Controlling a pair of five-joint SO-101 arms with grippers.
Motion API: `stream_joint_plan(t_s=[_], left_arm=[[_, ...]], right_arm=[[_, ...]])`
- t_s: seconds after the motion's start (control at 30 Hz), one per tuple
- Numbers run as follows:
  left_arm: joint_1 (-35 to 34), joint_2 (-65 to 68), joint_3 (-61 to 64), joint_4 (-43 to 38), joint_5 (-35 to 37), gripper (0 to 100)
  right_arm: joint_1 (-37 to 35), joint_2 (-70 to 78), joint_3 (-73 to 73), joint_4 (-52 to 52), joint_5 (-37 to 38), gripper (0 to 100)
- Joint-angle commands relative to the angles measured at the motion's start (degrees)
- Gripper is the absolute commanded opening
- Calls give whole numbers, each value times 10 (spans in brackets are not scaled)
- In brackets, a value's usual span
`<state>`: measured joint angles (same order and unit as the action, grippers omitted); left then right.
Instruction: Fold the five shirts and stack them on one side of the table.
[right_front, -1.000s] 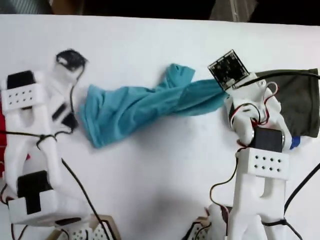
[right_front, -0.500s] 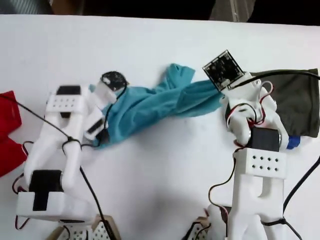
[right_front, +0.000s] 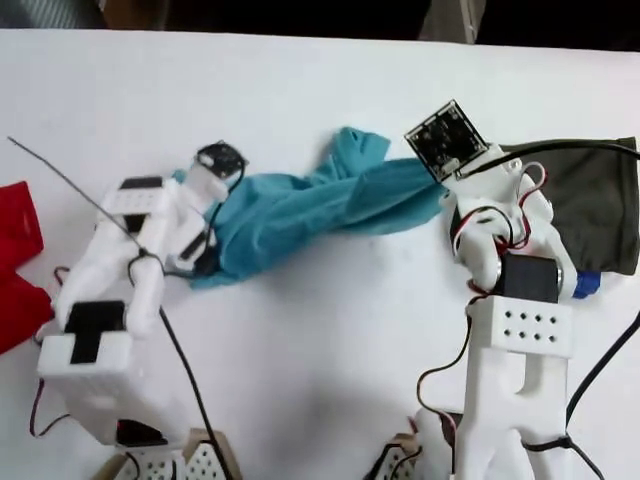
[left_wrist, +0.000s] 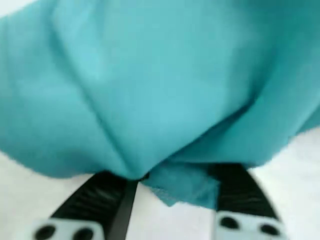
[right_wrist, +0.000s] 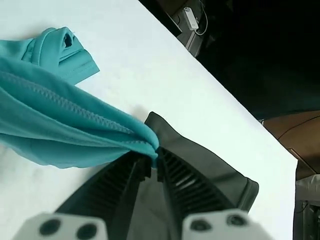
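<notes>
Teal shirt (right_front: 300, 210) lies twisted across mid-table (right_front: 320, 80), running left to right. Right gripper (right_wrist: 154, 162) stays pinched shut on the shirt's right end, over a dark shirt (right_front: 600, 210). Left gripper (left_wrist: 172, 187) shifted a short way right and is now at the shirt's left end. Its jaws are wide w/ cloth between, not yet clamped. Red shirt (right_front: 15, 230) now shows at left edge. Both ends nearly held, so prob. a stretch-flat before folding.

I am wearing white printed shells on my left arm (right_front: 95, 275) and right arm (right_front: 520, 330), carrying black servo blocks. Black cables are trailing toward six o'clock. My right gripper (right_wrist: 154, 162) is showing black ribbed fingers (right_wrist: 117, 187).
</notes>
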<state>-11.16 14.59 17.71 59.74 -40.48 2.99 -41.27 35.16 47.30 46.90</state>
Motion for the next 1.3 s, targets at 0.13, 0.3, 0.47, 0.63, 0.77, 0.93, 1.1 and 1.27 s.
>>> stream_joint_plan(t_s=[0.13,0.3,0.47,0.63,0.77,0.93,1.1,1.27], left_arm=[[-6,5,-186,151,52,25],[1,-16,-305,304,52,25],[18,-88,-388,429,54,25],[27,-212,-305,428,51,25],[38,-321,-193,427,51,25],[30,-428,-98,427,51,25],[29,-373,-38,384,33,25],[28,-167,-109,321,28,25]], right_arm=[[-3,-20,-25,0,-4,21],[2,-37,-47,5,-93,21],[-15,-102,-67,48,-107,21],[-17,-198,-68,67,-106,21],[-12,-291,-68,101,-105,21],[-12,-369,-61,124,-104,21],[-12,-314,39,80,-90,21],[-12,-192,144,-58,-84,21]])
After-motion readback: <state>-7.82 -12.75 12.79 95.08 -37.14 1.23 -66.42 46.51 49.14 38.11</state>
